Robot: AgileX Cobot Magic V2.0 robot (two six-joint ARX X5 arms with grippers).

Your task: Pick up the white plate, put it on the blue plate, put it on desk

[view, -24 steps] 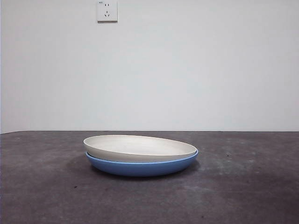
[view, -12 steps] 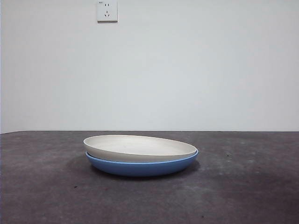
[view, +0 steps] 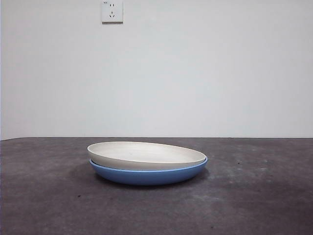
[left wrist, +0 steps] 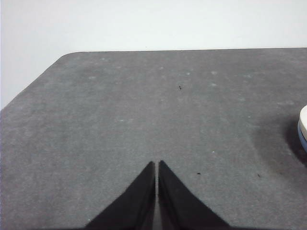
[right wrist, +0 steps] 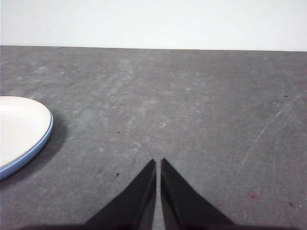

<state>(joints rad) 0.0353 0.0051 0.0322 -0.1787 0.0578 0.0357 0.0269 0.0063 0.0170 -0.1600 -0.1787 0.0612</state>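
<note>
Left gripper (left wrist: 157,164): jaws together, only a hairline slit between the black tips. It hangs over bare bench (left wrist: 144,110), holding nothing. A rounded corner of the bench top and the pale wall beyond show in its wrist view. At one edge of that view a sliver of the stacked plates peeks in, cream over blue, well apart from the jaws.

Front view, from the left: wall socket (view: 112,11) high on the white wall. Below it the dark, mottled grey bench runs the full width. Near the middle sits the blue plate (view: 146,175), flat on the bench, glossy, with a soft shadow beneath and to the left. The white plate (view: 145,155) rests inside it, nested, its matte cream rim standing proud of the blue one on the left and dropping almost level with the blue rim on the right, so it lies slightly tilted. Neither arm shows in this view.

Right gripper (right wrist: 158,165): jaws together, tips nearly touching, nothing between them. It hangs over scuffed bench; a faint curved scratch and a small reddish speck mark the surface near it. In its wrist view the white plate (right wrist: 19,127) sits inside the blue plate (right wrist: 36,148), a thin blue rim showing around the cream edge, well apart from the jaws.
</note>
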